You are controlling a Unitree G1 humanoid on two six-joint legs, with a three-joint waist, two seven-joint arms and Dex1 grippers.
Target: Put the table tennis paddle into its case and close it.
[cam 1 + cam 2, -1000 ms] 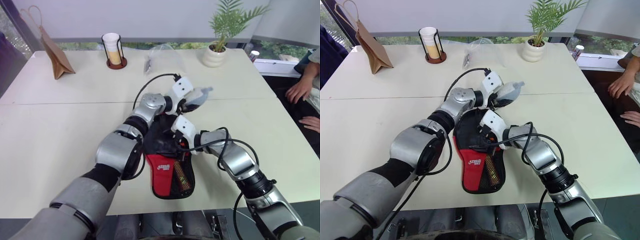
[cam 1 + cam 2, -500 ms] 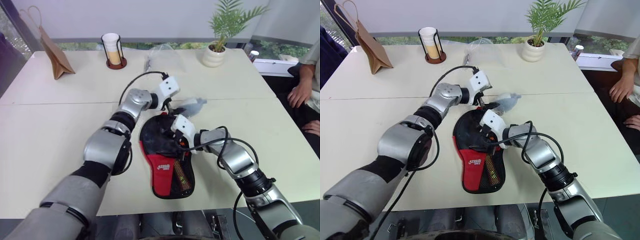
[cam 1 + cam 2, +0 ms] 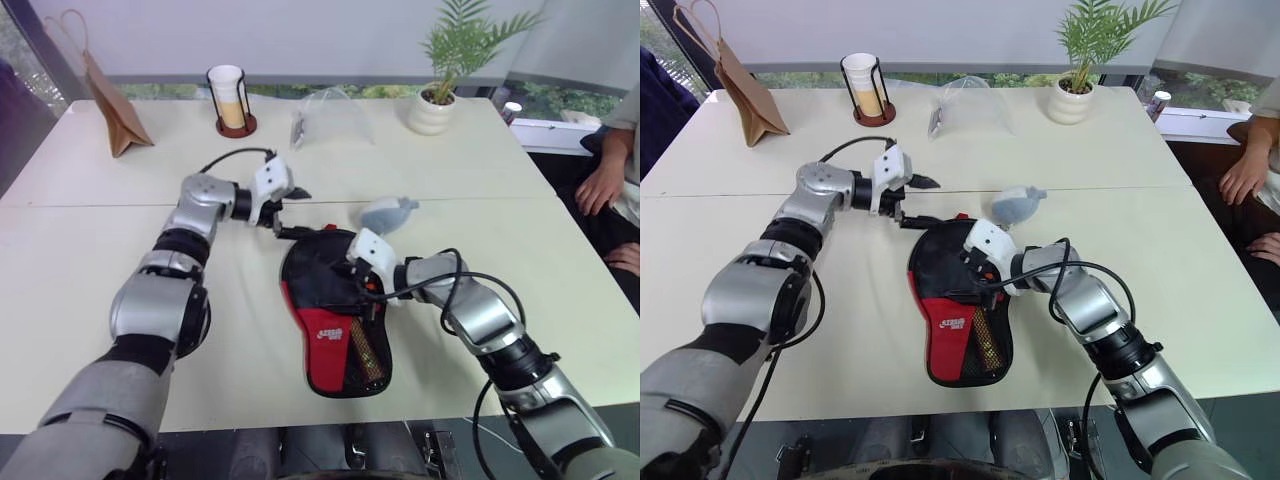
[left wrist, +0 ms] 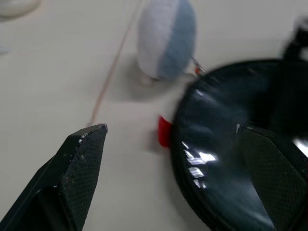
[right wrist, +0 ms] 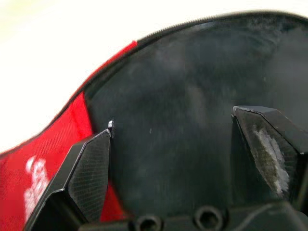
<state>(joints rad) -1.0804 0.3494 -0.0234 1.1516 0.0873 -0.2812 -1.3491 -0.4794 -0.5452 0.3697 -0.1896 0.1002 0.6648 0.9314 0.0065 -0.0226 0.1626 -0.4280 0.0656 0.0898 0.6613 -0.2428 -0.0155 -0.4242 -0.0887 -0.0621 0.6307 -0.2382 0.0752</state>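
Observation:
The case (image 3: 335, 320), black fabric with a red lower panel, white logo and mesh pocket, lies flat on the table near the front edge. The paddle is hidden. My right gripper (image 3: 360, 290) hovers open over the case's black upper part, its fingers (image 5: 89, 168) apart above the fabric with nothing between them. Just left of the case's rounded top, my left gripper (image 3: 297, 213) stands open and empty. It points right toward the case (image 4: 231, 159) and the grey fuzzy pouch (image 4: 166, 38).
The grey pouch (image 3: 388, 213) lies on the table just beyond the case. At the back stand a brown paper bag (image 3: 108, 100), a cup in a wire holder (image 3: 228, 100), a clear plastic bag (image 3: 330, 110) and a potted plant (image 3: 432, 110). A person's hand (image 3: 605, 180) rests at the right edge.
My left arm swung left, away from the grey pouch and off the case, with its jaws opening; the pouch stays lying on the table. The right gripper kept still.

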